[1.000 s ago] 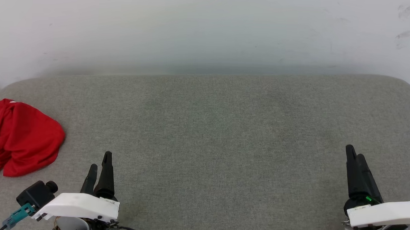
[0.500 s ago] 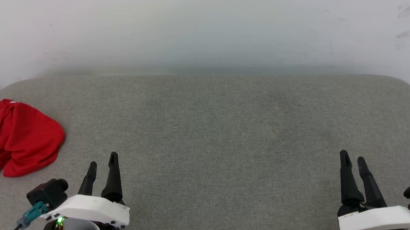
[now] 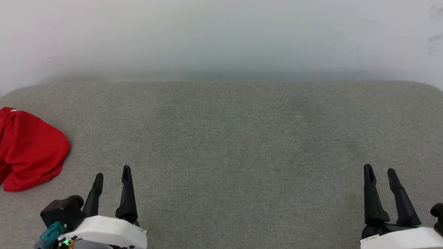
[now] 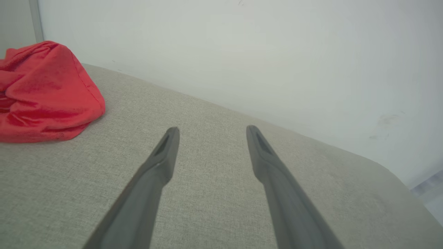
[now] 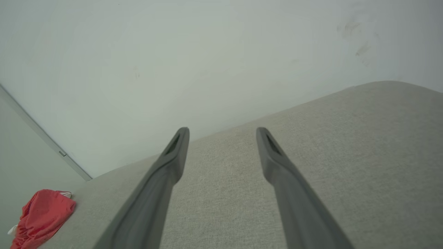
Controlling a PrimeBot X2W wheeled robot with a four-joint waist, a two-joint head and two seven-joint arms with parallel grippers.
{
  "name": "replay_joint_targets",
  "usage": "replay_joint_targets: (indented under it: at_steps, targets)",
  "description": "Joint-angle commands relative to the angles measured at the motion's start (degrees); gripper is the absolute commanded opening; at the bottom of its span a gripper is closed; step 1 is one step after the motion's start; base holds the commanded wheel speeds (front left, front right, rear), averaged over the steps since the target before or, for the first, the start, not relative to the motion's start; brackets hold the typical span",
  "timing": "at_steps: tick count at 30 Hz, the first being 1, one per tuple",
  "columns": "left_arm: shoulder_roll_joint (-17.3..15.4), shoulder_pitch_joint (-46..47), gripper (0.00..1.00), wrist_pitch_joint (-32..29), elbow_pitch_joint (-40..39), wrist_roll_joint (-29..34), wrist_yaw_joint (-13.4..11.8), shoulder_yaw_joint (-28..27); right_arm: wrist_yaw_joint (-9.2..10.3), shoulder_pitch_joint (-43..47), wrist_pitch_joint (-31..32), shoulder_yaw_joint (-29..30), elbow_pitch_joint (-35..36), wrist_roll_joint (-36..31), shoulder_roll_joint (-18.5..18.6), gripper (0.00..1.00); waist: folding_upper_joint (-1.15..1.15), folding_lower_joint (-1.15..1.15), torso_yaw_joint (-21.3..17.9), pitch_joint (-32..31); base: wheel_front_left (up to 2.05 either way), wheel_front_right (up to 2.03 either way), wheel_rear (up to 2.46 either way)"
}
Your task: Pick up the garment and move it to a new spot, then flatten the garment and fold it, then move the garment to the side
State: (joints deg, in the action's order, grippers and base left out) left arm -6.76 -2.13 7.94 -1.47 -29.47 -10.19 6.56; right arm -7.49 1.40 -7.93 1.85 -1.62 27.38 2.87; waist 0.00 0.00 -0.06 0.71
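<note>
Two claws are held level well above the near edge of the grey fabric-covered surface [image 3: 224, 139], and neither one has anything in it. The left claw [image 3: 112, 172] has its dark fingers spread apart with only bare grey cloth between them. The right claw [image 3: 379, 169], well away on the other side, is spread just as wide and is just as empty.

The garment [image 3: 22, 149] lies at the far left end of the surface, close to the rounded corner. It is a rumpled red heap with a sliver of white showing at its outer edge, and part of it runs past the left edge of the head view. It is nearer the left claw but touches neither claw. From the left wrist it looks bunched and rolled over on itself, with no sleeve or hem laid out.

From where I stand, the job looks as good as unstarted. The heap is neither flat nor folded, so I'd say picking it up, carrying it to open space, smoothing, folding and setting it aside all remain. The broad middle of the surface in front of the pale wall [image 3: 210, 34] offers room for that.
</note>
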Motion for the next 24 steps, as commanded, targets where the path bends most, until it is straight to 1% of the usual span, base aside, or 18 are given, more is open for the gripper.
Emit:
replay_joint_targets:
  at_steps: [1, 8, 14, 24]
  targets:
    - [-0.6, -0.3, 1.0, 0.7, -1.1, 2.0, -0.7, 0.4, 0.0, 0.2, -0.7, -0.1, 1.2, -2.0, 0.0, 1.0, 0.0, 0.0, 0.0, 0.0, 0.0, 0.0, 0.0]
    - [-1.5, -0.6, 1.0, 1.7, -1.5, 5.7, -1.5, 1.4, 0.0, 0.7, -1.7, -0.3, 2.0, -6.4, 0.0, 1.0, 0.0, 0.0, 0.1, 0.1, 0.0, 0.0, 0.0]
    - [-2.0, -0.9, 1.0, 2.6, -1.7, 8.5, -1.0, 2.0, 0.0, 1.2, -2.5, -0.5, 2.5, -9.6, 0.0, 1.0, 0.0, 0.0, 0.2, 0.2, 0.0, 0.0, 0.0]
    - [-1.8, -1.9, 1.0, 3.7, -2.2, 13.2, -1.0, 2.6, 0.0, 2.1, -3.7, -0.3, 3.0, -14.0, 0.0, 1.0, 0.0, 0.0, 0.2, 0.2, 0.0, 0.0, 0.0]
